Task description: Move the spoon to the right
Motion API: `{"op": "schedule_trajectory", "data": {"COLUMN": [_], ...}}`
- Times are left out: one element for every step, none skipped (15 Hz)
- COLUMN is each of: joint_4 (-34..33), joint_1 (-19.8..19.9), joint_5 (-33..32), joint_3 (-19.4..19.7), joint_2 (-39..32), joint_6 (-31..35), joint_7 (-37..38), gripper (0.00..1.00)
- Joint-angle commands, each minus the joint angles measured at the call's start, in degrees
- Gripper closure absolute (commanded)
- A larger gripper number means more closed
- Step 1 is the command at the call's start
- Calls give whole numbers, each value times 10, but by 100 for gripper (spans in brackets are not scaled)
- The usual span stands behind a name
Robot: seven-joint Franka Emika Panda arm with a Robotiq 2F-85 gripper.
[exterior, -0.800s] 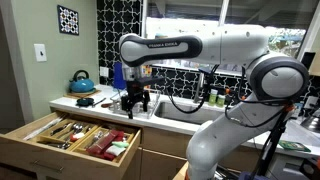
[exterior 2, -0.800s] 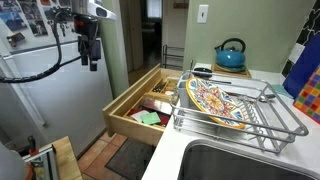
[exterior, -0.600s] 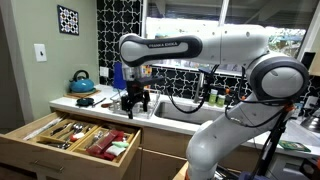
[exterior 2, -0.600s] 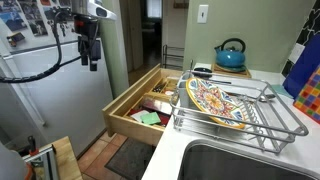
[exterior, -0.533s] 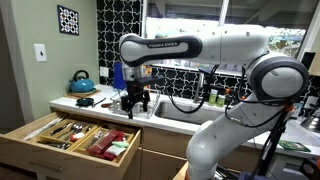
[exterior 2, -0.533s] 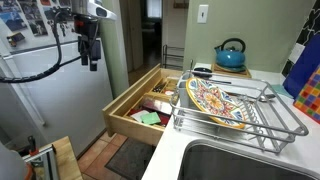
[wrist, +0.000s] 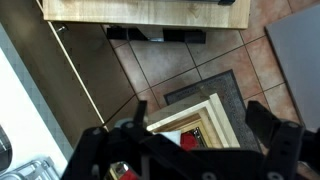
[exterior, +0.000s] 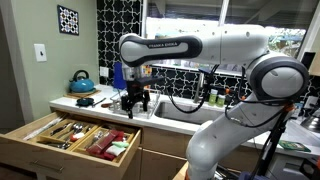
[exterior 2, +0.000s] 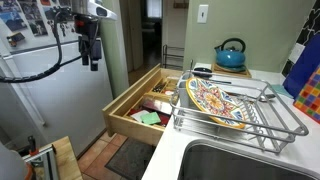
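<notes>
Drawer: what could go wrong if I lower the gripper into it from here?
1. The cutlery lies crowded in narrow compartments; the open gripper may strike a divider or pinch the wrong piece.
2. In the wrist view the drawer sits low in frame, so a straight descent might hit its rim.

White counter [exterior 2: 166, 160]: blue kettle [exterior 2: 231, 55] at back, wire dish rack [exterior 2: 262, 120] just beside sink [exterior 2: 240, 167].
</notes>
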State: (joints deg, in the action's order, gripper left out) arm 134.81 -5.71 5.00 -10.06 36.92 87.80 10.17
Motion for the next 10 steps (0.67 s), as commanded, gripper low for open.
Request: {"op": "schedule_trajectory", "data": {"joint_4": [-14, -22, -26, -33, -35, -34, -37, -36, -38, -30], "joint_1": [21, 24, 27, 34, 40, 43, 47, 52, 56, 47], "joint_5": [-72, -98, -128, -159, -187, -208, -219, -232, -233, -216], "joint_3": [-10, -5, -5, -5, -5, -2, 2, 3, 6, 5], "joint_2": [-23, -38, -50, -67, -78, -90, -103, -114, -125, -103], "joint_6": [79, 116, 154, 194, 237, 290, 329, 375, 404, 366], "joint_7": [1, -14, -19, -18, -13, -10, -4, 2, 10, -1], "gripper": [0, 0, 0, 0, 0, 0, 0, 0, 0, 0]}}
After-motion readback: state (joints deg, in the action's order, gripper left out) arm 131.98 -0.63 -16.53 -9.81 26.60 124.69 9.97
